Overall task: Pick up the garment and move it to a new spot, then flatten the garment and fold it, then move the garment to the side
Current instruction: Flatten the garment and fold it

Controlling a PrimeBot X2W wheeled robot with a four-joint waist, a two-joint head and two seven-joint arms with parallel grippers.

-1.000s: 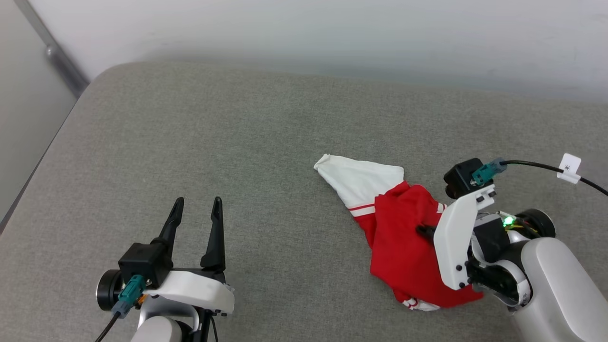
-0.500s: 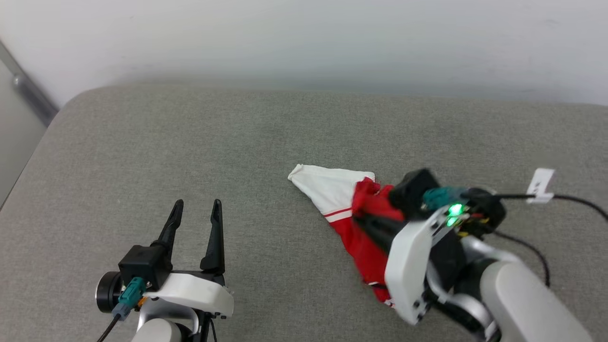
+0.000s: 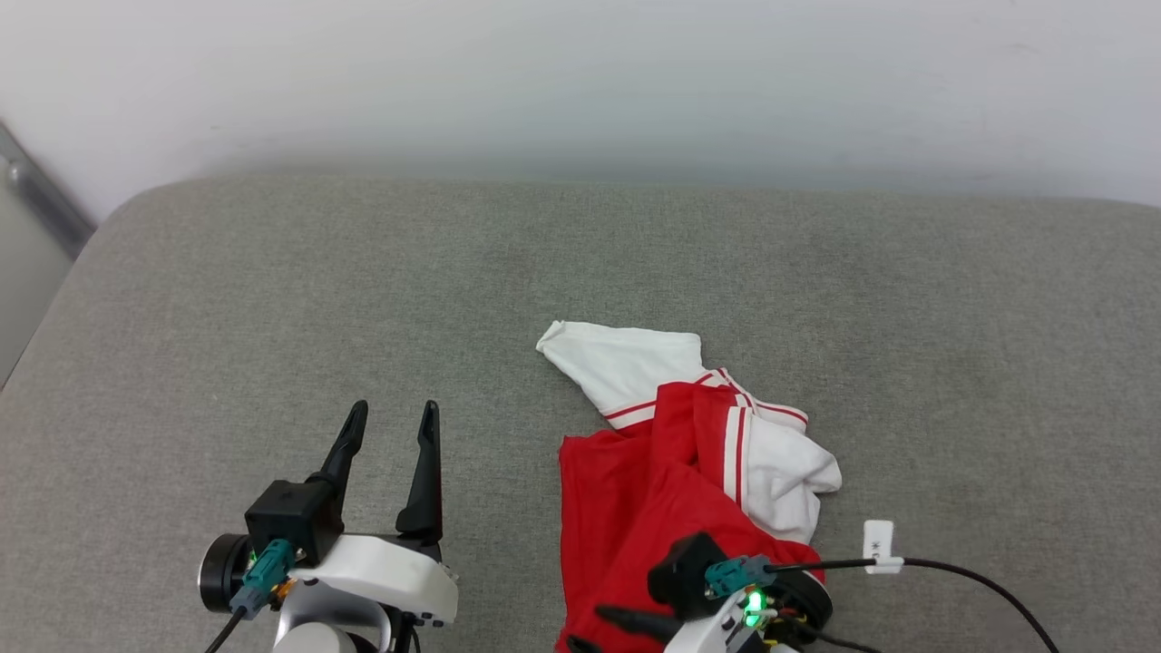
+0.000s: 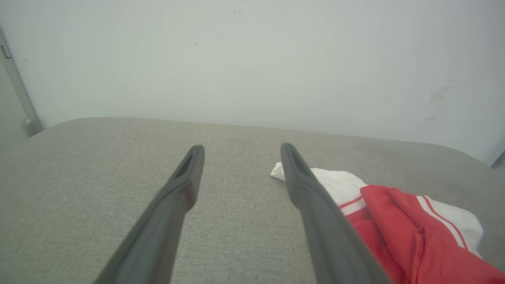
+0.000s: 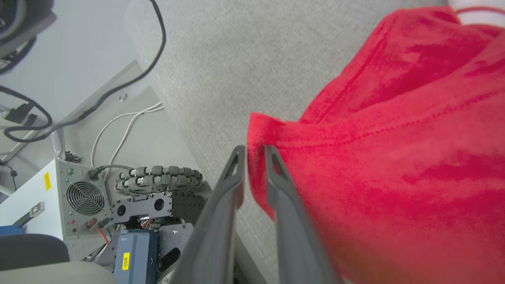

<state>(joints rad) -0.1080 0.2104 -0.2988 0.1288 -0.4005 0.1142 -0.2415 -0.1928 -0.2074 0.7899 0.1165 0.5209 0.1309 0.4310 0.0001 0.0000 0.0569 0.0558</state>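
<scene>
The garment (image 3: 653, 508) lies crumpled on the grey padded surface (image 3: 272, 299), red body toward me and two white sleeves with striped trim at its far side. It also shows as the garment (image 4: 398, 221) to the right of my left fingers. My right gripper (image 3: 585, 630) is at the near edge of the surface, fingers pointing left at the red hem. In the right wrist view, the right gripper (image 5: 254, 149) has its jaws a narrow gap apart, with the corner of the garment (image 5: 394, 157) in that gap. My left gripper (image 3: 394, 410) stands open and empty, left of the cloth; the left gripper (image 4: 241, 146) points at the wall.
A pale wall (image 3: 580, 82) runs behind the surface. A black cable with a white tag (image 3: 877, 544) trails right from my right wrist. Past the surface's near edge, a wheel (image 5: 158, 177), a fan box (image 5: 85, 197) and loose cables lie on the floor.
The camera has shifted. My right gripper swung the garment left and toward the near edge, then came down low; the cloth now lies more spread out. The right jaws have parted slightly.
</scene>
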